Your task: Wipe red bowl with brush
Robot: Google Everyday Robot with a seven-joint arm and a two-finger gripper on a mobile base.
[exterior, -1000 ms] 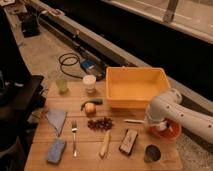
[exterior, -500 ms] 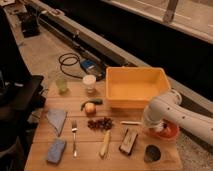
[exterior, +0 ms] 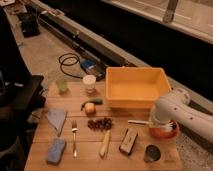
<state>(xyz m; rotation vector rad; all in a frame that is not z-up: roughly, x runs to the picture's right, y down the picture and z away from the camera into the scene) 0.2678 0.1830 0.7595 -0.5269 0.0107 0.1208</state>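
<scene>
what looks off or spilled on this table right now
Nothing stands out. The items lie tidily on the wooden table, nothing spilled or tipped. The yellow tub sits upright. The gripper is over the red bowl at the right edge, and the brush reaches left from it.

Wooden table (exterior: pixel 87 142), yellow tub (exterior: pixel 135 88), fork (exterior: pixel 74 137), red bowl (exterior: pixel 166 132) under gripper (exterior: pixel 161 123)

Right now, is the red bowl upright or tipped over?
Upright: the red bowl sits rim-up on the table, the gripper directly over it with the brush.
</scene>
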